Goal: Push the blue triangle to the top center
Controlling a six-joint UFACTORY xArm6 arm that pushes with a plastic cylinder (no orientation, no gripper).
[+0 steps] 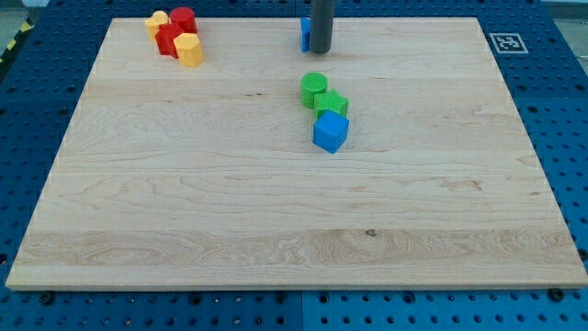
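Our small blue triangle block [303, 34] sits at the view's top centre of the pale wooden desk [276, 211], close to the far edge, and only a thin blue sliver of it shows. The rest is hidden behind our tool, a straight dark rod whose lower end, my tip [319, 50], rests touching or just beside the block's right side; the rod has no parts to spread or press together. Below it, near the middle, a green round block [314, 88], a green star-shaped block and a blue cube [330, 131] touch in a short row. At the top left, two red blocks [177, 29] and two yellow blocks [187, 49] cluster together.
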